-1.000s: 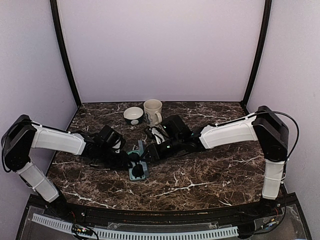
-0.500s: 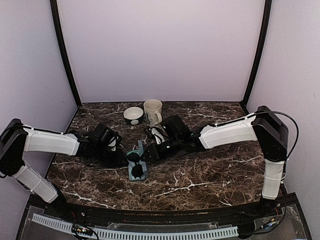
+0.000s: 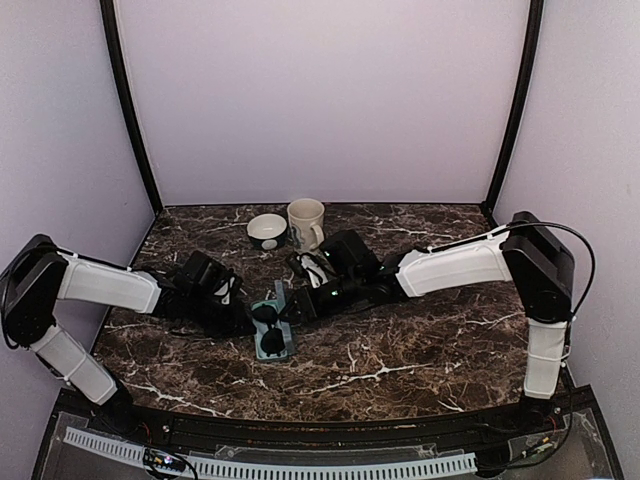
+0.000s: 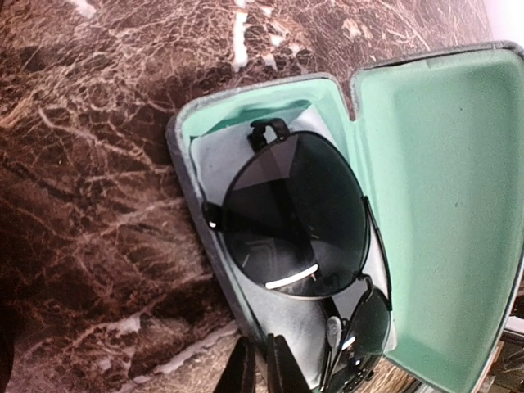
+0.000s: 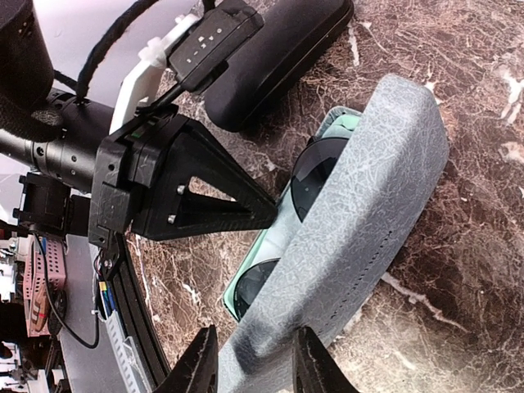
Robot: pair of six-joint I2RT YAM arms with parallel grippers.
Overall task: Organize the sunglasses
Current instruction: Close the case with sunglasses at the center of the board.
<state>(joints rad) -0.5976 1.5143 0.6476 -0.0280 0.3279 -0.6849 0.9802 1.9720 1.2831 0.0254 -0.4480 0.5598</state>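
The thin black wire-framed sunglasses [image 4: 295, 213] lie folded in the open grey-blue case [image 4: 184, 164], on its mint lining. In the top view they [image 3: 268, 325] sit in the case [image 3: 282, 350] at the table's middle front. My left gripper [image 4: 260, 372] is pinched shut on the case's near wall, also seen from above [image 3: 243, 318]. My right gripper [image 5: 254, 364] straddles the raised grey lid [image 5: 368, 205] and grips its edge, seen from above [image 3: 300, 303] too. A dark lens [image 5: 323, 176] shows under the lid. The brownish pair does not show clearly.
A black oval case [image 5: 278, 49] lies closed just behind the open case. A cream mug [image 3: 306, 222] and a small dark bowl [image 3: 266, 231] stand at the back of the marble table [image 3: 430, 350]. The left arm's fingers [image 5: 205, 201] are close beside the lid.
The left arm's elbow has shifted a little while its gripper stays at the case. The case has moved slightly left. The right gripper keeps hold of the lid.
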